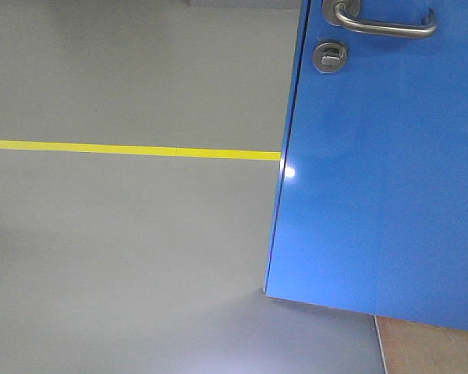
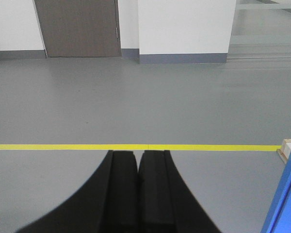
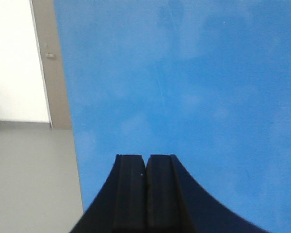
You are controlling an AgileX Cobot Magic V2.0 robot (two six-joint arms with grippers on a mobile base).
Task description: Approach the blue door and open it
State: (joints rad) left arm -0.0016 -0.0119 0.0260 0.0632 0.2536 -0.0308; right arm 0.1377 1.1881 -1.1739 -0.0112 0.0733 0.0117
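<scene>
Two grippers show, each in its own wrist view, and both have their black jaws pressed together with nothing between them. The left gripper [image 2: 137,158] points out over a grey floor [image 2: 136,97] crossed by a yellow tape line [image 2: 63,146]; beyond it stand a white wall [image 2: 184,26] with a grey skirting and a brown door [image 2: 80,26]. At the right edge of that view a sliver of the blue door [image 2: 286,199] leans in, with a pale wooden piece [image 2: 285,146] on the floor just beside it.

The right gripper [image 3: 146,162] faces the blue door's glossy panel, which fills most of its view; whether the tips touch the panel cannot be told. To the left of the panel run a beige frame strip [image 3: 53,63], a white wall and grey floor.

From the front camera the blue door fills the right part of the picture, tilted in the frame, its near edge toward the left. A silver lever handle [image 1: 390,27] sits near the top, with a round thumb-turn lock [image 1: 329,56] just below its rose. The yellow tape line meets the door's edge, and a patch of tan floor [image 1: 429,351] shows under the door's lower right.
</scene>
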